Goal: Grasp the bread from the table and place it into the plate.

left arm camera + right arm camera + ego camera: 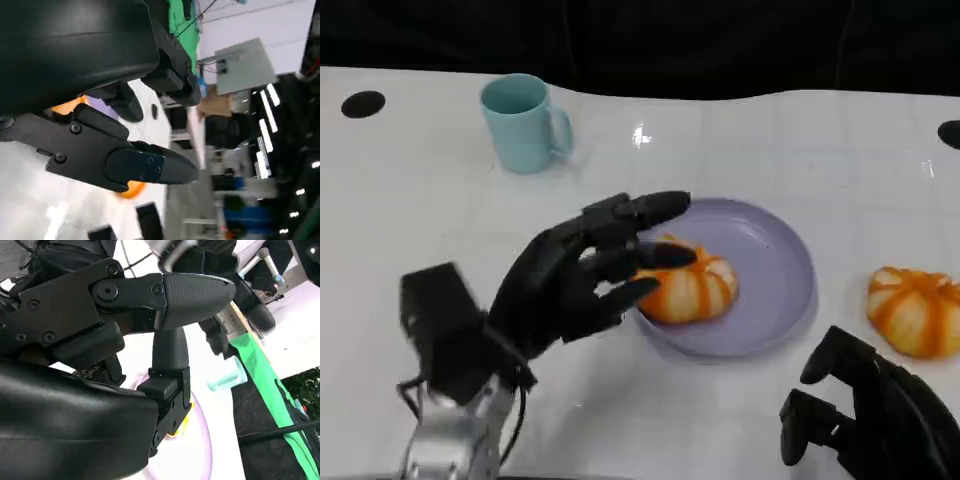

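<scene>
Head view: my left hand (582,275) reaches over the lavender plate (782,262) at its 9 o'clock edge, fingers spread in the air above the bread (692,288) lying in the plate. A second bread (914,310) lies on the table (720,140) at the plate's 3 o'clock. My right hand (865,415) rests at 5 o'clock, fingers apart, holding nothing. A teal mug (524,122) stands at 11 o'clock.

Left wrist view: orange bread (131,189) shows beyond my fingers (145,165).

Right wrist view: the mug (227,378) and plate rim (206,432) show past my fingers (192,292).

You had bright, even overhead light on the white table (740,140), with small glare spots near its far edge. The left hand (582,272) looked slightly motion-blurred. Both wrist views were soft close up, with streaked ceiling lights (265,125) in the left one.
</scene>
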